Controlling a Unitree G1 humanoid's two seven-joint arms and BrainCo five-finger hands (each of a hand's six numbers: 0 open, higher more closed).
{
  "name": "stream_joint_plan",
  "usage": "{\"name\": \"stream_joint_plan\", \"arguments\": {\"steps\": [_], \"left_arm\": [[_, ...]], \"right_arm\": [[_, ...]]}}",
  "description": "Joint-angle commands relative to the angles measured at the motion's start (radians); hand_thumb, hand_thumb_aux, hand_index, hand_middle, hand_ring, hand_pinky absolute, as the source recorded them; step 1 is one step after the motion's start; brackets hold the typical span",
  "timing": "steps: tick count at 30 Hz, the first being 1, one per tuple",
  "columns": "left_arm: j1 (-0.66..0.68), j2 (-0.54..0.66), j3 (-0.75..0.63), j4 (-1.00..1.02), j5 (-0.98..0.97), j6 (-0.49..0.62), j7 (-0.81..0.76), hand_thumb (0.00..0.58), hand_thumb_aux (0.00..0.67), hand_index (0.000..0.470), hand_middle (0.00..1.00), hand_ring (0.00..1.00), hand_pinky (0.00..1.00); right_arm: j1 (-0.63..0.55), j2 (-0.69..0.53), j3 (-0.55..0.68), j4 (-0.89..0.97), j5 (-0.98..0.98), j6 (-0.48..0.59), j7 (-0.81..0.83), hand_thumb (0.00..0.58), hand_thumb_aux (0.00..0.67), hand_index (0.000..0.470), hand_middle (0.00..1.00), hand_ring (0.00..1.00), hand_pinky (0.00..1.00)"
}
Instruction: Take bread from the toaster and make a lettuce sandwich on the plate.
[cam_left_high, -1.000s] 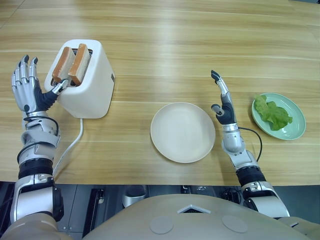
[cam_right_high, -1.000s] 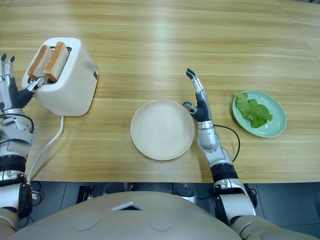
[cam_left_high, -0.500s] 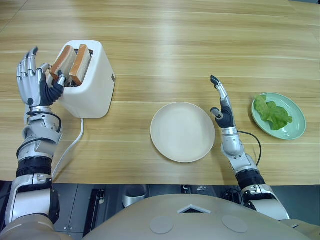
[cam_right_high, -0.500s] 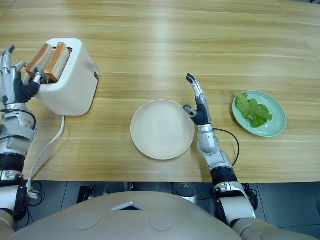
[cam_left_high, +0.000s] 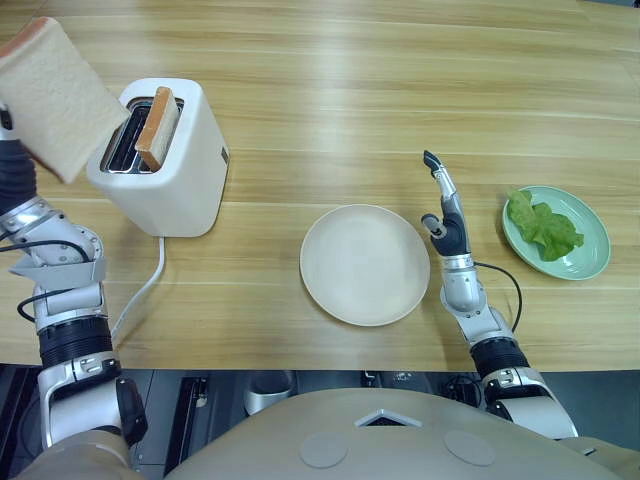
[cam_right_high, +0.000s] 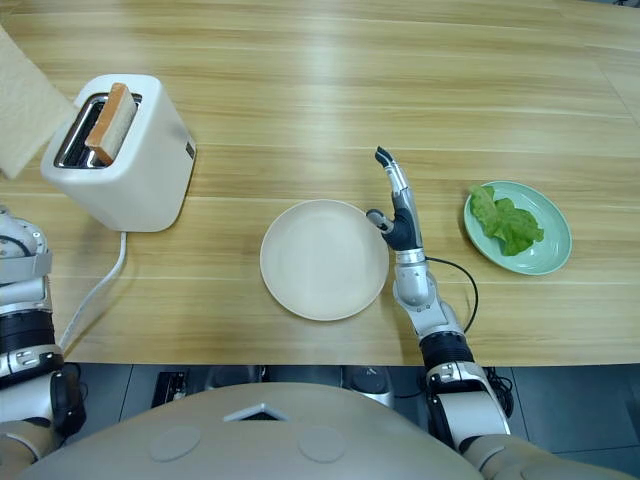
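A slice of bread (cam_left_high: 52, 98) hangs in the air left of the white toaster (cam_left_high: 178, 185), held up by my left hand, which is almost wholly hidden behind it; the wrist (cam_left_high: 14, 175) shows below. A second slice (cam_left_high: 158, 128) stands in the toaster's right slot, and the left slot is empty. The cream plate (cam_left_high: 365, 263) lies bare at the table's middle. Just right of it my right hand (cam_left_high: 443, 205) stands on edge, open, holding nothing. Lettuce (cam_left_high: 543, 224) lies on a small green plate (cam_left_high: 597, 248) at the right.
The toaster's white cord (cam_left_high: 140, 293) runs from its base down to the table's front edge on the left. Bare wooden tabletop stretches behind the plates and between the toaster and the cream plate.
My left hand closed on the left slice and lifted it out of the toaster, up and to the left. The right hand stayed in place.
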Motion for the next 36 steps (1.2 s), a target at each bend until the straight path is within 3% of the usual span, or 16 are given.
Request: {"name": "stream_joint_plan", "arguments": {"steps": [1, 5, 8, 13, 22, 30, 34, 35, 36], "left_arm": [[0.03, -0.037, -0.039, -0.206, -0.113, -0.051, -0.127, 0.58, 0.67, 0.46, 1.0, 1.0, 1.0], [0.105, -0.115, -0.332, -0.312, -0.208, -0.065, -0.372, 0.58, 0.67, 0.46, 1.0, 1.0, 1.0], [0.152, -0.212, -0.504, -0.238, -0.235, -0.053, -0.503, 0.58, 0.67, 0.46, 1.0, 1.0, 1.0], [0.219, -0.353, -0.672, -0.09, -0.184, -0.044, -0.616, 0.58, 0.67, 0.46, 1.0, 1.0, 1.0], [0.203, -0.503, -0.757, 0.239, -0.02, -0.03, -0.621, 0.58, 0.67, 0.46, 1.0, 1.0, 1.0], [0.069, -0.529, -0.749, 0.55, 0.157, 0.022, -0.462, 0.58, 0.67, 0.46, 1.0, 1.0, 1.0], [0.065, -0.506, -0.746, 0.579, 0.218, 0.03, -0.384, 0.58, 0.67, 0.46, 1.0, 1.0, 1.0], [0.071, -0.498, -0.748, 0.568, 0.237, 0.031, -0.364, 0.576, 0.617, 0.424, 1.0, 1.0, 1.0], [0.079, -0.491, -0.748, 0.553, 0.253, 0.031, -0.346, 0.427, 0.326, 0.224, 1.0, 1.0, 1.0]], "right_arm": [[0.009, -0.042, -0.051, -0.014, 0.008, 0.014, -0.033, 0.0, 0.0, 0.0, 0.0, 0.0, 0.0], [0.02, -0.124, -0.141, -0.025, -0.019, 0.063, -0.116, 0.0, 0.0, 0.0, 0.0, 0.0, 0.0], [0.03, -0.19, -0.195, -0.011, -0.058, 0.128, -0.195, 0.0, 0.0, 0.0, 0.0, 0.0, 0.0], [0.047, -0.312, -0.238, 0.034, -0.147, 0.296, -0.305, 0.0, 0.0, 0.0, 0.0, 0.0, 0.0], [-0.007, -0.462, -0.163, 0.28, -0.222, 0.518, -0.388, 0.0, 0.0, 0.0, 0.0, 0.0, 0.0], [-0.121, -0.451, 0.013, 0.498, -0.256, 0.598, -0.339, 0.0, 0.0, 0.0, 0.0, 0.0, 0.0], [-0.166, -0.442, 0.059, 0.597, -0.236, 0.614, -0.302, 0.0, 0.0, 0.0, 0.0, 0.0, 0.0], [-0.179, -0.444, 0.066, 0.623, -0.231, 0.62, -0.293, 0.0, 0.0, 0.0, 0.0, 0.0, 0.0], [-0.189, -0.447, 0.071, 0.644, -0.224, 0.624, -0.289, 0.0, 0.0, 0.0, 0.0, 0.0, 0.0]]}}
